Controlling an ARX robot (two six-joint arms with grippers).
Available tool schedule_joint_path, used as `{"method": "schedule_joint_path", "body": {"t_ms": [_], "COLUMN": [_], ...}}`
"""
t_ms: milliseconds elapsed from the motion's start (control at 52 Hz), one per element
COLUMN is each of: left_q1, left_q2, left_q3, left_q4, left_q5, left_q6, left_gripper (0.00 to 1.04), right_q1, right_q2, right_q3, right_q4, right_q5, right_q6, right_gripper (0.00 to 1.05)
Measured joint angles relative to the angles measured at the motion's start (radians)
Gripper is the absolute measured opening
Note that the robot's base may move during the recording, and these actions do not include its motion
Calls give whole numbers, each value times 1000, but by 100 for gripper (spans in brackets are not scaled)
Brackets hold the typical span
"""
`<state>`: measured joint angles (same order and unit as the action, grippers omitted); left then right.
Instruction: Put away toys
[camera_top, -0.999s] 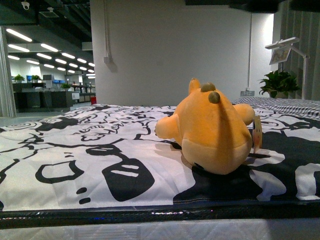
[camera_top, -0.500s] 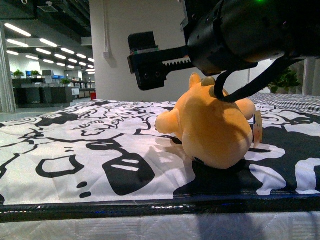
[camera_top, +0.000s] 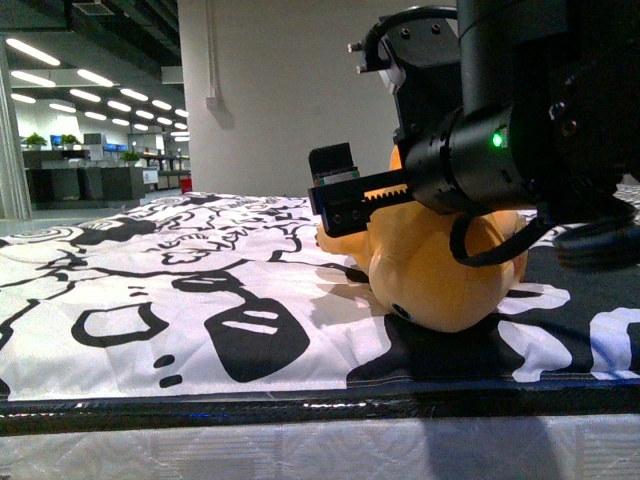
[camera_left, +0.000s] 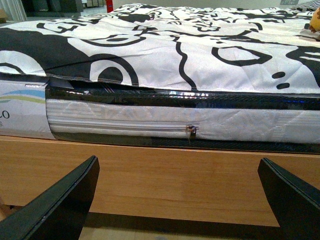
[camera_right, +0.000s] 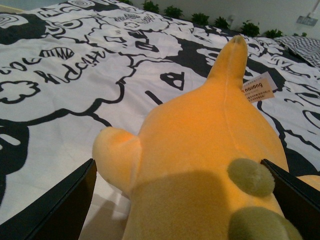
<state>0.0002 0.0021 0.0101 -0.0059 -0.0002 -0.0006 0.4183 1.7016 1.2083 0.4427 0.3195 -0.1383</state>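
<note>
Nearest me, the left end effector (camera_left: 177, 161) hangs low off the bed's front edge. Its fingers are apart and hold nothing, and it faces the wooden bed frame (camera_left: 150, 200) and the zipped mattress (camera_left: 125, 120). It is idle, by my read.

Up on the bed, the right end effector (camera_right: 177, 165) is spread wide, one finger on each side of the plush toy (camera_right: 200, 145) and nothing clamped. I cannot tell whether the fingers touch the fur.

The toy lies on the black-and-white cover (camera_top: 150, 290), close to the bed's front edge and toward the right side. Its back is to the wrist camera and a paper tag (camera_right: 259, 89) sticks out on the far side.

I judge the step as the pre-grasp approach. Next I need to push the fingers further around the plump body, then squeeze deep, since the soft fill could slip out of a shallow pinch.

I see no bin or box for the toy. Past the bed's far edge there is a white wall (camera_top: 280, 90) with a row of green plants along it.
</note>
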Motion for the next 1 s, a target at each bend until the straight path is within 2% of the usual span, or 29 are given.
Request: {"method": "schedule_joint_path", "body": {"t_ms": [288,577,999], "left_q1": [0,0,0], "left_q2": [0,0,0], "left_q3": [0,0,0], "left_q4": [0,0,0], "left_q5": [0,0,0], "left_q6": [0,0,0], "left_gripper": [98,98,98], "right_q1": [-62,-73,-116], "right_q2": [1,-3,-104], "right_q3": [-76,-114,-100], "right_q4": [34,64,-53], "right_q5": [0,-18,-90], "right_q6": [35,62,148], "right_gripper": [98,98,98]}}
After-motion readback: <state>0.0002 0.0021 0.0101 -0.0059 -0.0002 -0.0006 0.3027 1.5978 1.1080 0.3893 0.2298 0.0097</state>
